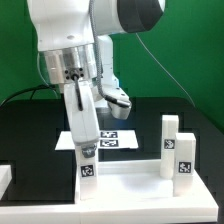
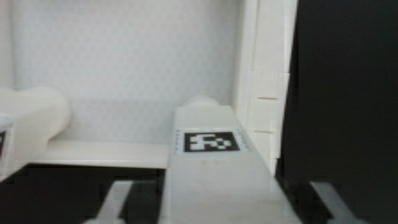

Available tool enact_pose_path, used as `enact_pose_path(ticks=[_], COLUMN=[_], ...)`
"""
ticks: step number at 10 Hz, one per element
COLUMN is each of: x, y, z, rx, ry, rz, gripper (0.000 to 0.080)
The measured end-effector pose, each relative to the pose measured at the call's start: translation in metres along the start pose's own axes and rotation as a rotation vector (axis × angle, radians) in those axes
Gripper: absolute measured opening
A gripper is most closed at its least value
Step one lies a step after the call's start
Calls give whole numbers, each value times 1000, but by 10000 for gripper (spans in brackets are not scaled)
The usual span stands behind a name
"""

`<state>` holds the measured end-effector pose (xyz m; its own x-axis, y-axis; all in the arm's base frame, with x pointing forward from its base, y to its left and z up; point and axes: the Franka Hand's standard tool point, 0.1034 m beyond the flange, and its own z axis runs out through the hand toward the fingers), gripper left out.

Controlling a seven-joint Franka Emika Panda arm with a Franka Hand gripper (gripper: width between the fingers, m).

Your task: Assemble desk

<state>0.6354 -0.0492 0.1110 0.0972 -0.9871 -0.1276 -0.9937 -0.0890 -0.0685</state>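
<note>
White plastic makes up nearly everything on the black table (image 1: 20,125): the desk's flat top panel (image 1: 130,184) lies at the front of the exterior view, and short square leg posts rise from it. One leg post (image 1: 180,152) stands upright toward the exterior view's right, with a second post (image 1: 171,133) just behind it. Another leg post (image 1: 83,140) stands toward the exterior view's left, upright or nearly so, its lower end at the panel.

The gripper (image 1: 82,108) of the white robot arm (image 1: 90,30) reaches down over that left post, its fingers on either side of the upper part and clenched on it. The wrist view agrees: the post (image 2: 217,150) runs up the middle between two dark fingers (image 2: 118,200), with the white panel (image 2: 125,70) beyond.

No bin, tray or box shows in either view.

Labels are all square black-and-white tags, with no readable writing. One tag (image 1: 87,170) sits low on the held post, another (image 1: 183,168) low on the right post, and the wrist view shows a tag (image 2: 212,142) on the held post. The marker board (image 1: 113,137) lies flat on the table behind the desk, partly hidden by the arm.
</note>
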Motion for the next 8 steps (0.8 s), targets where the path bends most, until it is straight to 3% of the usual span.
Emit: enact_pose_path(ticks=[1,2,3,4,7,8], x=[1,1,0,-2,0,-4], y=[0,-1,1,5,5,0], z=[1,1,0,1,1,1], rx=[-1,0,-20,-50,-61,-91], ry=[5,9,-1,-8,-3,45], rz=[-58,-296,-540,-687,-958,-1204], gripper=[365,546,617,617,648,649])
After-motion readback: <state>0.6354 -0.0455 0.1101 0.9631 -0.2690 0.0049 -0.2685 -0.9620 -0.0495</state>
